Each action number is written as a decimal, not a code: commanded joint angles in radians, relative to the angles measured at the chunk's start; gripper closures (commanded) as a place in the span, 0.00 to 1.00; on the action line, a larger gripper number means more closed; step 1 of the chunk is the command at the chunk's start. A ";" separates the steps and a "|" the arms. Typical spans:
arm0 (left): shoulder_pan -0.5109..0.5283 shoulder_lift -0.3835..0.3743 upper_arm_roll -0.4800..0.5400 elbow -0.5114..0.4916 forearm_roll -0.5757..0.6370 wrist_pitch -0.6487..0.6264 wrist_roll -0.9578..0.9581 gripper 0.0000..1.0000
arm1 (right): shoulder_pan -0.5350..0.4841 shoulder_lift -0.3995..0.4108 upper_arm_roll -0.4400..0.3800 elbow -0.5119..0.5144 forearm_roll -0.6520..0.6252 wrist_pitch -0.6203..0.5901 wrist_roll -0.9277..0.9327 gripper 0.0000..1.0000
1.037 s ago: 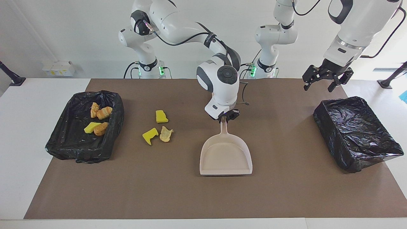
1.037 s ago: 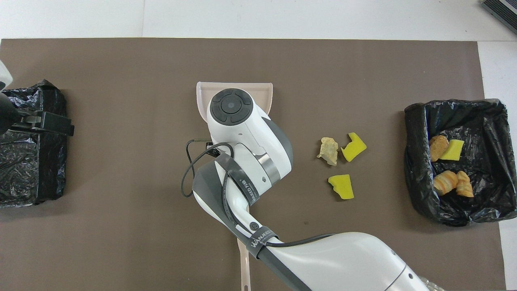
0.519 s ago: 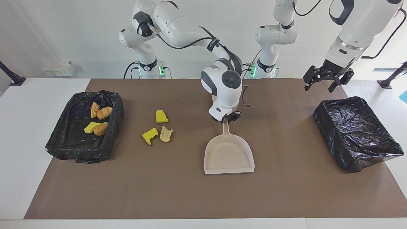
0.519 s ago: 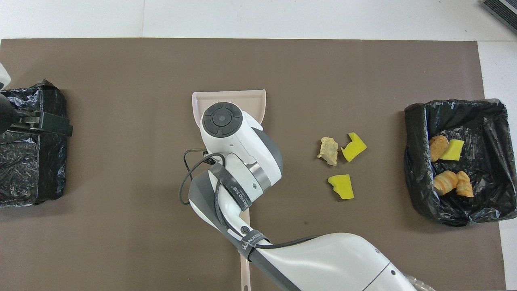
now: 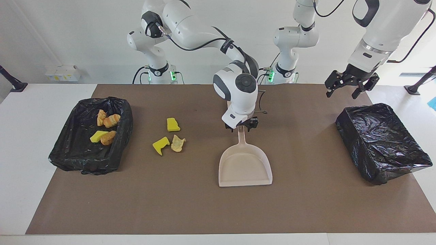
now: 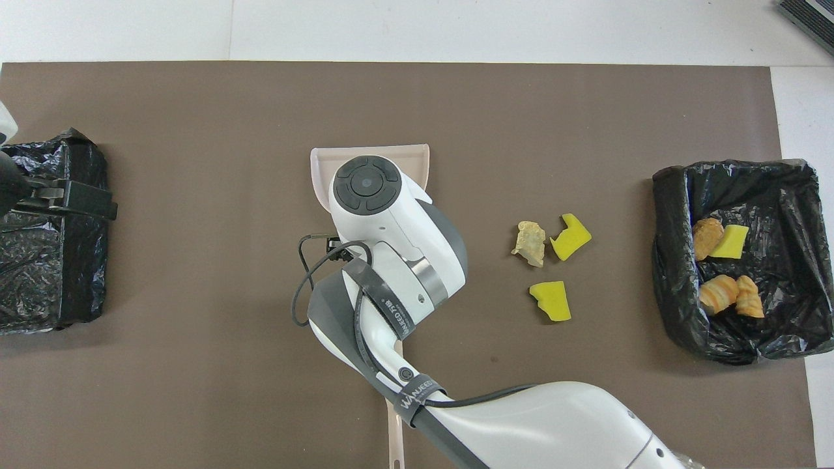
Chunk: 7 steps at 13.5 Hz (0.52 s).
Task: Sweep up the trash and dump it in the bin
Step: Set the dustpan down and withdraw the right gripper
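Note:
The beige dustpan (image 5: 245, 165) lies flat mid-table, its handle pointing toward the robots. My right gripper (image 5: 241, 126) is at the handle's end with its fingers spread on either side of it. In the overhead view the right arm hides all but the pan's rim (image 6: 371, 151). Three scraps of trash lie on the mat toward the right arm's end: a yellow one (image 5: 173, 124), a second yellow one (image 5: 160, 145) and a tan one (image 5: 177, 143). Several more scraps (image 5: 108, 127) lie in the black-lined bin (image 5: 68, 160). My left gripper (image 5: 351, 86) hangs open in the air.
A second black-lined bin (image 5: 381, 143) stands at the left arm's end, under and beside the left gripper. A beige stick (image 6: 394, 436) shows under the right arm near the robots' edge; I cannot tell what it is. A brown mat (image 5: 204, 211) covers the table.
The dustpan shifted slightly toward the left arm's end and settled flat. The right gripper's fingers have since spread off the handle. The left gripper has hardly moved.

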 commanded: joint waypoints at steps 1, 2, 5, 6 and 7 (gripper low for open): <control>0.008 -0.013 -0.001 -0.019 -0.008 0.014 0.008 0.00 | -0.025 -0.136 0.005 -0.061 0.017 -0.112 -0.019 0.00; 0.009 -0.013 -0.001 -0.019 -0.008 0.014 0.006 0.00 | -0.037 -0.190 0.006 -0.099 0.026 -0.136 -0.021 0.00; 0.009 -0.011 -0.001 -0.016 0.005 0.005 0.008 0.00 | -0.028 -0.384 0.006 -0.308 0.061 -0.175 -0.011 0.00; 0.009 -0.011 -0.001 -0.015 0.007 0.001 0.008 0.00 | -0.013 -0.443 0.006 -0.389 0.085 -0.166 -0.007 0.00; 0.008 -0.011 -0.001 -0.015 0.021 0.001 0.011 0.00 | 0.013 -0.493 0.005 -0.484 0.133 -0.126 0.002 0.00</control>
